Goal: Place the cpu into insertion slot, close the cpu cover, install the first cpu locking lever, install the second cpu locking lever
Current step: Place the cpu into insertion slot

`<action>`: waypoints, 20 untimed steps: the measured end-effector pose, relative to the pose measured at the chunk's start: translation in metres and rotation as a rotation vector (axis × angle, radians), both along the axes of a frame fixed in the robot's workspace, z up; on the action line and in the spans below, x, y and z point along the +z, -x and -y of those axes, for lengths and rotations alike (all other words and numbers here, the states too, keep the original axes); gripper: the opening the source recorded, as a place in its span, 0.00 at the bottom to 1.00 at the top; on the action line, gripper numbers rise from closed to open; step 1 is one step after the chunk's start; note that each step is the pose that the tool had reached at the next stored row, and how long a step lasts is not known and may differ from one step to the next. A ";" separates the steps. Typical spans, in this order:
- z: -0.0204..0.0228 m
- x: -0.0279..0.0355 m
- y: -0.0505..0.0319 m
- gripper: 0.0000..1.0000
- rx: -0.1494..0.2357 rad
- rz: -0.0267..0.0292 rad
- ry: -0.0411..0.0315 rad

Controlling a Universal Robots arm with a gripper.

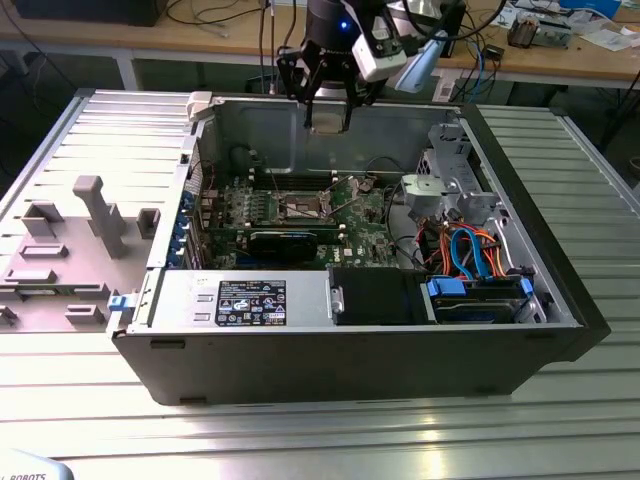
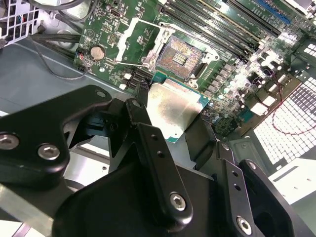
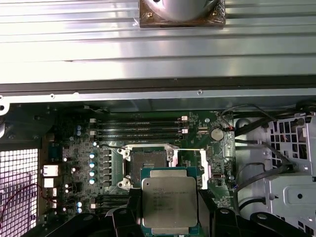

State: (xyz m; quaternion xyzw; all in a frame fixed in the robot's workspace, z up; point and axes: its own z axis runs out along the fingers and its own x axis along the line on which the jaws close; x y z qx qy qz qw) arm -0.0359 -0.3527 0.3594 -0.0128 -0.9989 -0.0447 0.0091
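First wrist view: pincer (image 3: pixel 169 217) clamped on the cpu (image 3: pixel 169 200) by two opposite edges, held aloft just short of the open insertion slot (image 3: pixel 148 160). Light, stiff, fragile chip — probably best gripped by its edges, underside contacts untouched.

The computer case (image 1: pixel 350 350) lies open on the table (image 1: pixel 300 430). In the exterior view, dialling from the case's middle, the motherboard (image 1: pixel 365 225) lies at 10 o'clock, the drive cage (image 1: pixel 450 185) at 2, the power supply (image 1: pixel 240 300) at 8. The insertion slot (image 1: pixel 300 207) sits on the motherboard, memory slots (image 1: pixel 290 185) at its 12 o'clock, a long card (image 1: pixel 283 243) at its 6. The hand (image 1: pixel 328 122) hangs above the motherboard, roughly over the slot, the cpu (image 3: pixel 169 202) clasped between its fingers (image 3: pixel 132 212), apart from the slot. The cpu cover (image 2: pixel 129 43) stands raised beside the slot. A block fixture (image 1: pixel 70 250) lies at the case's 9 o'clock.
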 end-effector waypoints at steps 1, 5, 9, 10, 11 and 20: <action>0.0000 -0.0003 0.0000 0.54 0.000 0.0000 0.0000; 0.0000 -0.0014 0.0000 0.54 0.000 0.0000 0.0000; 0.0000 -0.0022 0.0000 0.54 0.000 0.0000 -0.0001; 0.0000 -0.0024 0.0000 0.54 0.000 0.0000 0.0000; 0.0000 -0.0026 0.0000 0.54 0.000 0.0000 0.0000; 0.0000 -0.0049 0.0000 0.54 0.000 0.0000 0.0000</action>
